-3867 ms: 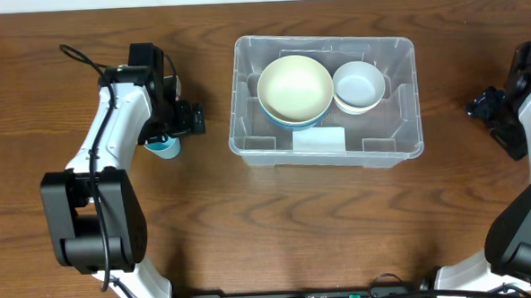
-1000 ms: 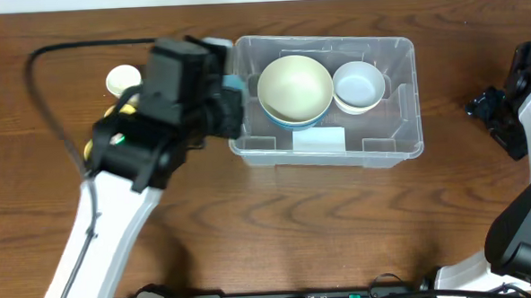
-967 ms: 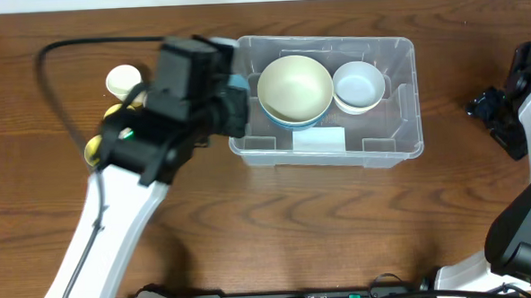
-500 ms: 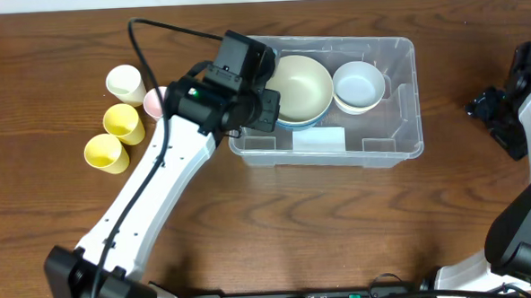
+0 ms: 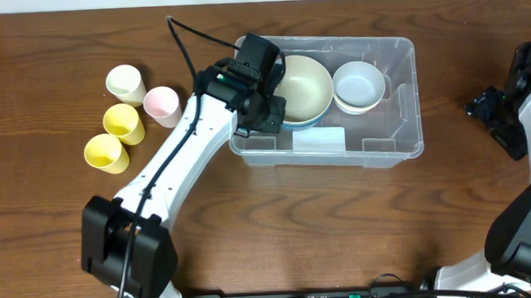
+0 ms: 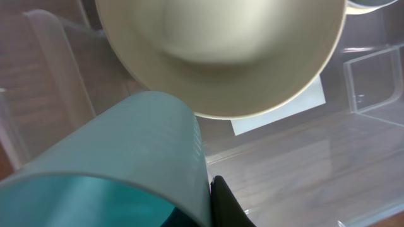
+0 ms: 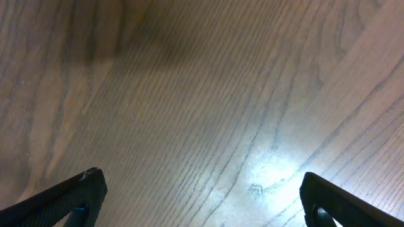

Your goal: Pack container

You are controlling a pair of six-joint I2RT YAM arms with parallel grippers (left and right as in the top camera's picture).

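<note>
The container (image 5: pixel 401 116) is a large clear bin at the table's middle back. Inside it a cream bowl (image 5: pixel 300 85) sits nested in a blue one, with a small white bowl (image 5: pixel 358 84) to its right. My left gripper (image 5: pixel 266 111) hangs over the bin's left end, shut on the rim of a light blue cup (image 6: pixel 126 151). The cup hovers just left of the cream bowl (image 6: pixel 221 57); from overhead the gripper hides it. My right gripper (image 7: pixel 202 202) stands open over bare wood at the far right edge.
Several cups stand left of the bin: a cream one (image 5: pixel 124 83), a pink one (image 5: pixel 163 105) and two yellow ones (image 5: pixel 124 124) (image 5: pixel 106 153). A white label (image 5: pixel 319 139) lies on the bin's floor near its front wall.
My left arm has swung right from beside the cups to over the bin's left end, carrying the blue cup. The right arm has not moved.
</note>
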